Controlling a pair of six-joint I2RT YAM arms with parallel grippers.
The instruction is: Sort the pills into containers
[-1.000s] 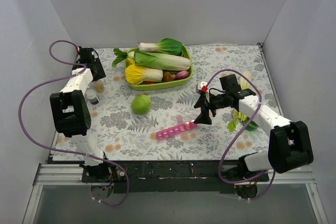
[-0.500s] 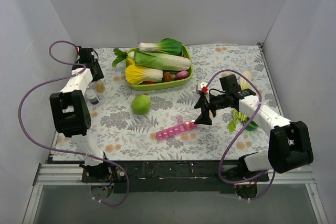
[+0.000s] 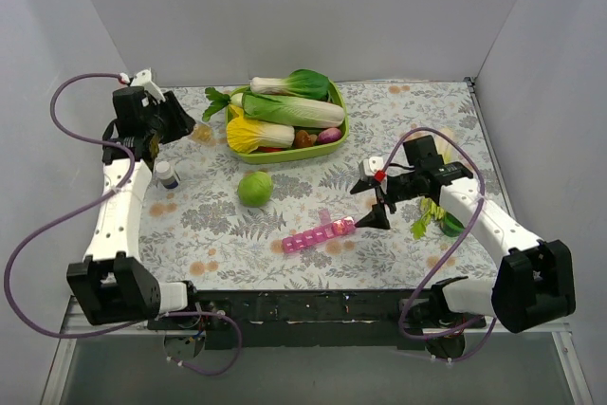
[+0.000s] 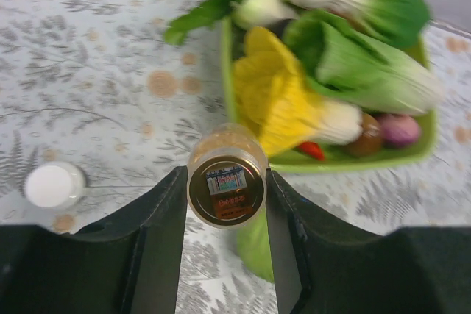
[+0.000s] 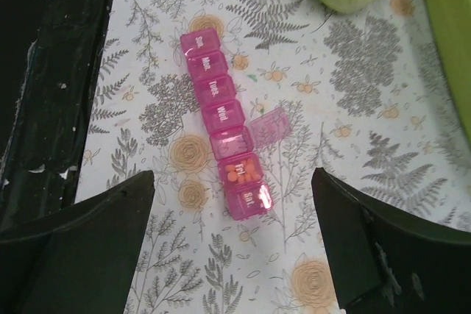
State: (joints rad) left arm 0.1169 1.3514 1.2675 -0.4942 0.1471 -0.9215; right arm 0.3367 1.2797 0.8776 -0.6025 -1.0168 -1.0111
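Left tool (image 4: pixel 224 190), bottle (image 4: pixel 226 182) higher, near tray (image 4: pixel 226 71)

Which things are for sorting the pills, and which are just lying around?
For the job: pink box, pills, bottle.
Just lying around: green tray, vegetables, green ball, loose greens.
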